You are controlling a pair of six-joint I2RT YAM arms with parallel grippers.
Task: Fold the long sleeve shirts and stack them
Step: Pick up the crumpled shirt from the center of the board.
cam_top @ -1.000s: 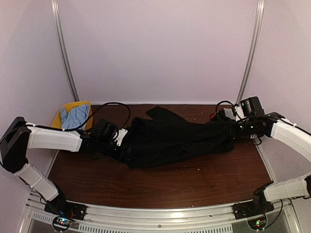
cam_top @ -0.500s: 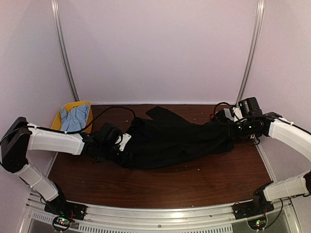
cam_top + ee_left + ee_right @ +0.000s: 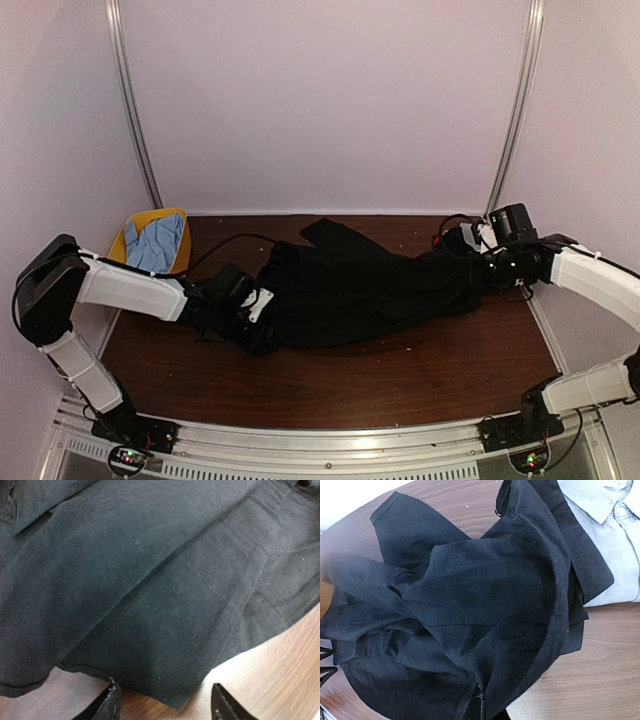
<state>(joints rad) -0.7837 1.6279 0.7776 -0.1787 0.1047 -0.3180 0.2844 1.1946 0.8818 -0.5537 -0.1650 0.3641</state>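
The black long sleeve shirt (image 3: 360,285) is stretched in a crumpled band across the table between both arms. My left gripper (image 3: 256,316) is at its left end, low over the wood. In the left wrist view its jaws (image 3: 167,706) stand open, with a corner of the shirt's hem (image 3: 172,692) lying flat between the fingertips (image 3: 111,704). My right gripper (image 3: 487,272) is shut on the shirt's right end. Its fingers are buried under gathered black cloth (image 3: 480,630). A light blue shirt (image 3: 155,240) lies in the basket, and the collar (image 3: 607,525) of another, pale grey shirt on the table shows in the right wrist view.
A yellow plastic basket (image 3: 128,232) stands at the back left corner by the left wall. Bare brown tabletop (image 3: 380,385) runs along the near side in front of the black shirt. Pale walls close in the back and both sides.
My left gripper has slid nearer and a little right along the shirt's left end, and its jaws have narrowed. The right gripper has held still with the cloth.
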